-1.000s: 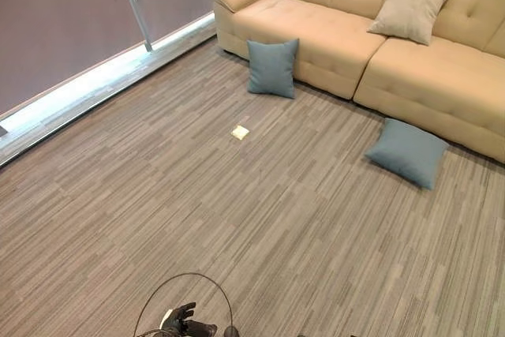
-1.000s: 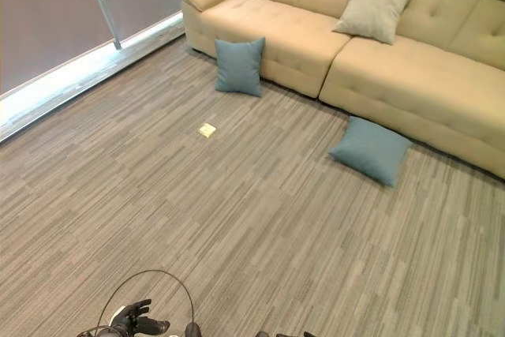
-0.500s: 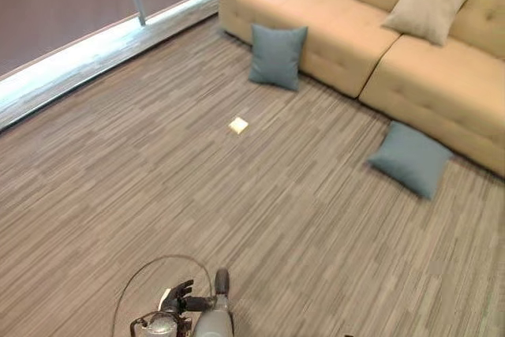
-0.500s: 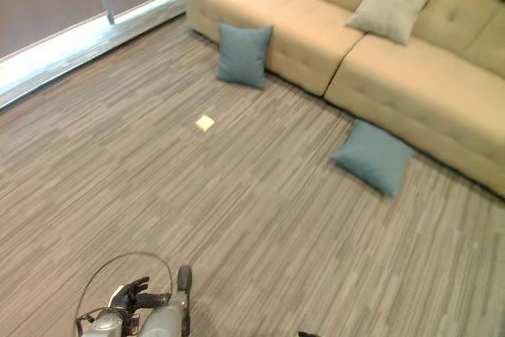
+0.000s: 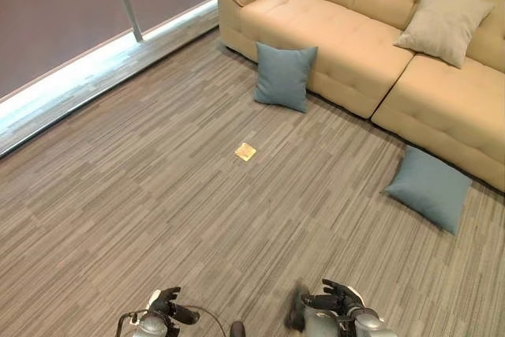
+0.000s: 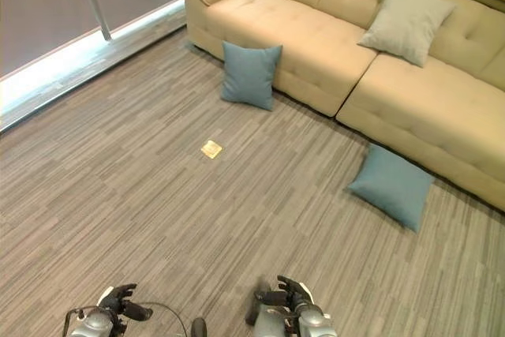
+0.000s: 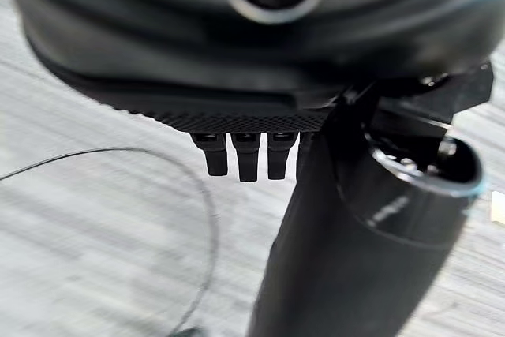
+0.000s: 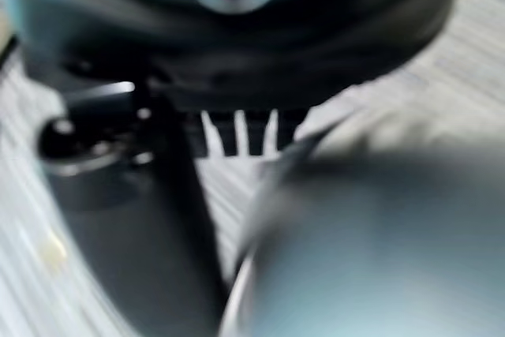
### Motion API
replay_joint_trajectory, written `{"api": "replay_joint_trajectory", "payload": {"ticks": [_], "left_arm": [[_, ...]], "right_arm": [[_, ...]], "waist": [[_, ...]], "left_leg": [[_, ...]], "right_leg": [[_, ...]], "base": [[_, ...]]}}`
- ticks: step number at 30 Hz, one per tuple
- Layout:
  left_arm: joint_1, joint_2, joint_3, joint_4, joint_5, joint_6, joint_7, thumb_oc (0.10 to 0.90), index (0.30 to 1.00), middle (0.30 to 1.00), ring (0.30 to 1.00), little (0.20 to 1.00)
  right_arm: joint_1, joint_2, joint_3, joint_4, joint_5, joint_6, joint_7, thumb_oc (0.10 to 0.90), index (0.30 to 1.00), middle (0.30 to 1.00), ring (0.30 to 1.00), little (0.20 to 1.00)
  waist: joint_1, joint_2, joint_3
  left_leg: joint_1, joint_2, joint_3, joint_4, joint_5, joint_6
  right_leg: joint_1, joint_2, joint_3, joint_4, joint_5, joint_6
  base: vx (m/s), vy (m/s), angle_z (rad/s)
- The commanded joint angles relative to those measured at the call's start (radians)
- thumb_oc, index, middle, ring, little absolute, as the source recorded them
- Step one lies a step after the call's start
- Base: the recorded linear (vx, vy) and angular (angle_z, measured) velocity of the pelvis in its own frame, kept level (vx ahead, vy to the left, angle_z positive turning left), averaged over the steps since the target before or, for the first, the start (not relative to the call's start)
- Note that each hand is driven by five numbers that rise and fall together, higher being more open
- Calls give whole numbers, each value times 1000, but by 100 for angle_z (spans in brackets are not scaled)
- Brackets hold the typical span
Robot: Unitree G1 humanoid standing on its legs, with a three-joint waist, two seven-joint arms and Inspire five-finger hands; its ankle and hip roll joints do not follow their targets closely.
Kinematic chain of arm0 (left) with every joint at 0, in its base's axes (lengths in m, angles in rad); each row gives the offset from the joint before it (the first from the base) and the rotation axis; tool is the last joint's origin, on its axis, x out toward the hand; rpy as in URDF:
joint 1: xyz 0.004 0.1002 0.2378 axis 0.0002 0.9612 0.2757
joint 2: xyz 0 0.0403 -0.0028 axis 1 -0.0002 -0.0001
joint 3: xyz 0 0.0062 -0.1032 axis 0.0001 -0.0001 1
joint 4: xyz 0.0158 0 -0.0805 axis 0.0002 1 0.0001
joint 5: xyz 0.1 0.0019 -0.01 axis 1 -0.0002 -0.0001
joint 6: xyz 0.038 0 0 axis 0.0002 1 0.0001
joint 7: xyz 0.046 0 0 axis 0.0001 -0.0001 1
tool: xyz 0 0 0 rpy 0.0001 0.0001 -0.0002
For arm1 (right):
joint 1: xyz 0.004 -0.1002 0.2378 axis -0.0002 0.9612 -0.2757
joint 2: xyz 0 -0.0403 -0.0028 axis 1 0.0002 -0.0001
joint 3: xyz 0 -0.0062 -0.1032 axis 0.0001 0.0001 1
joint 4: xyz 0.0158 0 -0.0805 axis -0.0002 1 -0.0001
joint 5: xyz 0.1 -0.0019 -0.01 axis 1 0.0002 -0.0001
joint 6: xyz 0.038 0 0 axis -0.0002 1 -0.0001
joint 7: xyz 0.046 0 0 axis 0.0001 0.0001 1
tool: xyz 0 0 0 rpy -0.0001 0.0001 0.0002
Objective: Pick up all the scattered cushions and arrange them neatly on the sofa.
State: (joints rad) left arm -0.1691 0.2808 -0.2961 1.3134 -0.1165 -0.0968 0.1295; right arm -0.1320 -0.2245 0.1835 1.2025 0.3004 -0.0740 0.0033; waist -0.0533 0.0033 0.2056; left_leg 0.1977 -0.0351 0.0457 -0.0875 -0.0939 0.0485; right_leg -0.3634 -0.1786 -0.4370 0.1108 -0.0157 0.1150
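- I was looking at a living room or lounge: a long cream tufted sofa stood on striped grey carpet.
- Throw cushions lay about, beside a floor-level window.

A cream tufted sofa stands well ahead of both hands' fingers. One blue square cushion stands upright on the floor, leaning against the sofa's front, far ahead of the left hand's fingers. A second blue cushion lies flat on the floor just before the sofa, ahead and to the right of the right hand's fingers. A beige cushion sits on the seat, propped against the backrest, farthest from the fingers.
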Motion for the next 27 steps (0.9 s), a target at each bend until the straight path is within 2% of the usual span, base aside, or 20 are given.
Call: {"api": "replay_joint_trajectory", "payload": {"ticks": [1, 3, 4, 5, 6, 7, 8, 9, 10, 11, 13, 15, 17, 19, 21, 22, 23, 25, 26, 27], "left_arm": [[-38, -16, -26, -28, 58, -56, 5, 800, 900, 900, 900, 900], [-6, -47, -43, -9, 87, -55, -2, 800, 900, 900, 900, 900], [9, -63, -47, 3, 89, -52, -5, 800, 900, 900, 900, 900], [22, -82, -50, 12, 85, -46, -10, 800, 900, 900, 900, 900], [31, -93, -44, 15, 70, -39, -20, 800, 900, 900, 900, 900], [31, -93, -44, 15, 70, -39, -20, 800, 900, 900, 900, 900], [40, -89, -61, -5, 84, -36, -19, 800, 900, 900, 900, 900], [40, -89, -61, -5, 84, -36, -19, 800, 900, 900, 900, 900], [45, -80, -84, -7, 119, -26, -17, 800, 900, 900, 900, 900], [45, -78, -84, -11, 122, -26, -14, 800, 900, 900, 900, 900], [46, -77, -75, -18, 106, -29, -7, 800, 900, 900, 900, 900], [52, -78, -78, -21, 106, -36, 3, 800, 900, 900, 900, 900], [48, -75, -79, -22, 97, -41, 16, 800, 900, 900, 900, 900], [32, -65, -76, -20, 82, -41, 30, 800, 900, 900, 900, 900], [25, -66, -75, -7, 79, -35, 18, 800, 900, 900, 900, 900], [31, -71, -72, 2, 82, -33, 11, 800, 900, 900, 900, 900], [34, -68, -76, 0, 94, -28, 17, 800, 900, 900, 900, 900], [34, -63, -65, -4, 93, -31, 23, 800, 900, 900, 900, 900], [26, -63, -54, -4, 78, -35, 29, 800, 900, 900, 900, 900], [26, -63, -54, -4, 78, -35, 29, 800, 900, 900, 900, 900]], "right_arm": [[87, -39, -8, 113, 17, 34, -10, 800, 900, 900, 900, 900], [112, -45, -34, 152, 24, 48, -10, 800, 900, 900, 900, 900], [115, -45, -39, 160, 24, 51, -13, 800, 900, 900, 900, 900], [122, -44, -41, 164, 19, 51, -14, 800, 900, 900, 900, 900], [126, -39, -45, 161, 26, 43, -18, 800, 900, 900, 900, 900], [125, -39, -45, 161, 26, 43, -18, 800, 900, 900, 900, 900], [107, -50, -30, 151, 44, 36, -19, 800, 900, 900, 900, 900], [107, -50, -30, 151, 44, 36, -19, 800, 900, 900, 900, 900], [59, -79, 3, 120, 32, 31, -37, 800, 900, 900, 900, 900], [50, -88, 9, 111, 26, 29, -41, 800, 900, 900, 900, 900], [21, -103, 4, 88, 39, 18, -52, 800, 900, 900, 900, 900], [5, -109, 13, 59, 37, 4, -63, 800, 900, 900, 900, 900], [-21, -108, 40, 37, 12, -11, -77, 800, 900, 900, 900, 900], [-36, -110, 57, 24, -9, -19, -94, 800, 900, 900, 900, 900], [-41, -101, 64, 25, -32, -21, -104, 800, 900, 900, 900, 900], [-35, -99, 66, 25, -40, -15, -100, 800, 900, 900, 900, 900], [-28, -85, 58, 34, -46, -9, -101, 800, 900, 900, 900, 900], [-14, -65, 56, 37, -45, -7, -100, 800, 900, 900, 900, 900], [-2, -40, 38, 50, -21, -4, -93, 800, 900, 900, 900, 900], [-2, -40, 38, 50, -21, -4, -93, 800, 900, 900, 900, 900]], "waist": [[-53, 9, 41], [-64, 21, 26], [-66, 28, 17], [-67, 41, 13], [-67, 47, 16], [-70, 45, 14], [-50, 20, 41], [-50, 20, 41], [-4, -13, 71], [9, -16, 79], [45, -24, 80], [80, -25, 76], [133, -11, 71], [173, -24, 72], [171, -32, 60], [167, -23, 43], [168, -17, 31], [171, -21, 12], [175, -31, -9], [175, -31, -9]], "left_leg": [[96, 38, 8, 6, -177, -71], [121, 46, -12, 64, -211, -74], [107, 53, -19, 120, -191, -83], [80, 73, -8, 233, -135, -111], [26, 112, 21, 411, -18, -154], [22, 111, 18, 412, -16, -154], [-133, 207, 92, 711, 91, -147], [-133, 207, 92, 711, 91, -147], [-255, 230, 124, 877, 85, -124], [-305, 230, 131, 904, 68, -119], [-386, 212, 136, 787, 39, -114], [-407, 179, 123, 566, 33, -107], [-416, 155, 44, 187, 120, -123], [-466, 141, -50, 11, 148, -142], [-506, 142, -21, 0, 146, -153], [-491, 147, 1, 0, 141, -144], [-478, 143, -8, 19, 191, -140], [-454, 136, -18, 30, 243, -137], [-452, 116, -14, 54, 233, -114], [-452, 116, -14, 54, 233, -114]], "right_leg": [[44, 3, 134, -46, 85, 63], [49, 8, 167, -5, 89, 39], [56, 11, 168, 18, 83, 22], [85, 30, 170, 39, 65, -3], [119, 48, 156, 50, 33, -42], [117, 45, 154, 49, 34, -42], [197, 66, 151, 19, -11, -97], [197, 66, 150, 18, -11, -97], [296, 101, 165, -19, -61, -140], [320, 101, 168, -23, -73, -141], [385, 107, 175, -48, -104, -133], [443, 114, 187, -75, -127, -113], [512, 141, 202, -105, -161, -90], [568, 148, 228, -107, -202, -87], [617, 147, 257, -105, -229, -77], [620, 146, 282, -100, -241, -72], [633, 145, 291, -87, -248, -68], [614, 130, 306, -64, -236, -54], [610, 106, 312, -24, -223, -29], [610, 106, 312, -24, -223, -29]], "base": [[787, -88, 82], [630, -113, 71], [482, -155, 40], [530, -258, 29], [363, -207, 13], [310, -347, 28], [118, -212, 30], [413, -478, 30], [374, -300, -10], [550, -313, -8], [438, -19, -27], [509, 107, -58], [568, 158, -54], [502, 84, -76], [495, 208, -67], [544, 363, -52], [421, 314, -66], [384, 294, -79], [318, 247, -68], [511, 454, -43]]}}
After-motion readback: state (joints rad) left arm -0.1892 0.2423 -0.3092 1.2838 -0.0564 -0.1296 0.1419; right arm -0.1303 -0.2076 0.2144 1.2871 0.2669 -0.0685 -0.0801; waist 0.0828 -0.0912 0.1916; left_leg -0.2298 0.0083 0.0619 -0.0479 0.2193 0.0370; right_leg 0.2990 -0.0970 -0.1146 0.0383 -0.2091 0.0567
